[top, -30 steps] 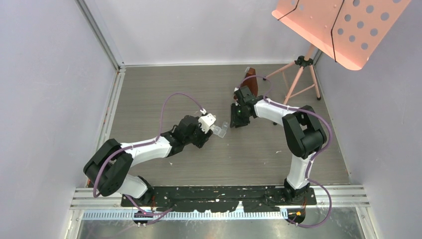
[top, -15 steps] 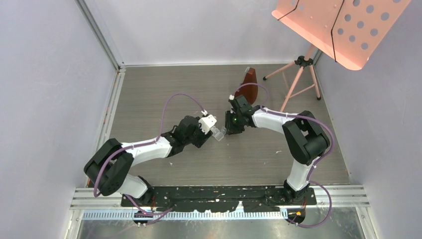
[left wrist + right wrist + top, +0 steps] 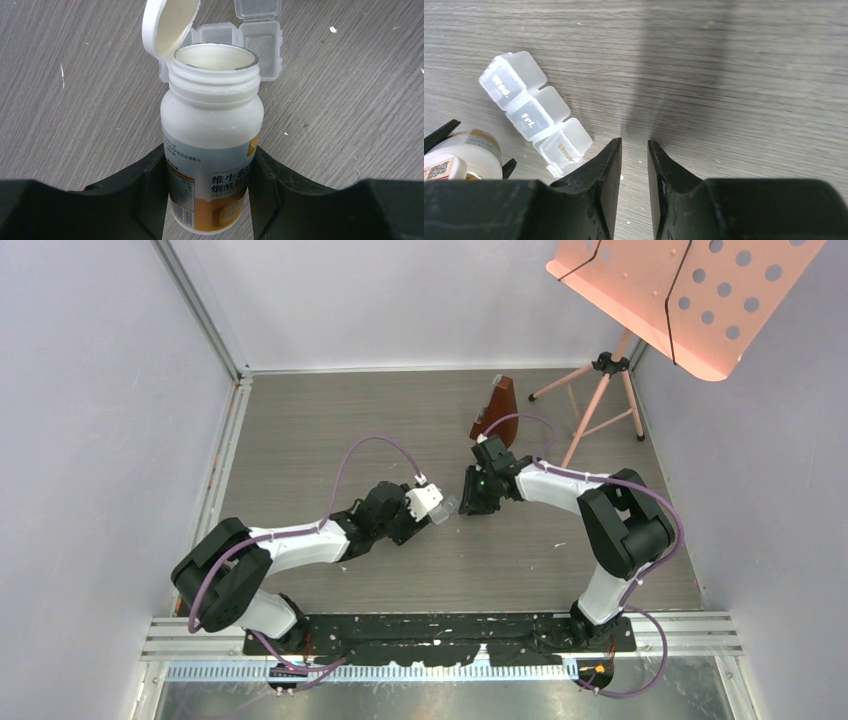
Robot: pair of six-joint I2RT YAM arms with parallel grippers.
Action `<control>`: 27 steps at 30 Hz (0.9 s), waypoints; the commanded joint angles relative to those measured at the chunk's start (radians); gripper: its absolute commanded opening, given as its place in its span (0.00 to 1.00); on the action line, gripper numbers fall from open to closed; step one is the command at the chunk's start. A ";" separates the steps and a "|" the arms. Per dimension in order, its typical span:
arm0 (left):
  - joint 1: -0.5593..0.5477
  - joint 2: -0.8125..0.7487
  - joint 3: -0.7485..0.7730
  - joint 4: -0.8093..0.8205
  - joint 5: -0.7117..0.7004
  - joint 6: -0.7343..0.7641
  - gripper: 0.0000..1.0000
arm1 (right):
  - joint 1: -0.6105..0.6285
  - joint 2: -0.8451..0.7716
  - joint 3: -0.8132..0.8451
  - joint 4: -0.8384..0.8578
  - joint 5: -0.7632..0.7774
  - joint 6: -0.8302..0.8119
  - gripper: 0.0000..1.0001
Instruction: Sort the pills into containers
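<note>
Containers, seemingly shut, lie left of barely-parted, unladen right fingers; left fingers clamp bottle, its open cap visible in left-wrist view only.

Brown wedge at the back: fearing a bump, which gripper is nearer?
Right. The right gripper sits nearside of the brown wedge, apart; the left gripper, holding the pill bottle, is farther left.

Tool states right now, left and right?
Left tool: closed on the pill bottle.
Right tool: open by a narrow gap, holding nothing.
</note>
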 commanded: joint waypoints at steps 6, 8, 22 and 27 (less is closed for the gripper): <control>-0.048 0.038 0.049 -0.011 -0.071 0.020 0.00 | -0.041 -0.086 -0.054 -0.102 0.127 -0.007 0.33; -0.058 0.050 0.064 -0.027 -0.080 0.013 0.00 | -0.055 -0.099 -0.065 -0.104 0.127 -0.008 0.33; -0.088 0.109 0.170 -0.200 -0.165 -0.053 0.00 | -0.099 -0.102 -0.085 -0.076 0.069 -0.009 0.33; -0.102 0.099 0.194 -0.240 -0.166 -0.086 0.00 | -0.111 -0.098 -0.085 -0.074 0.058 -0.016 0.33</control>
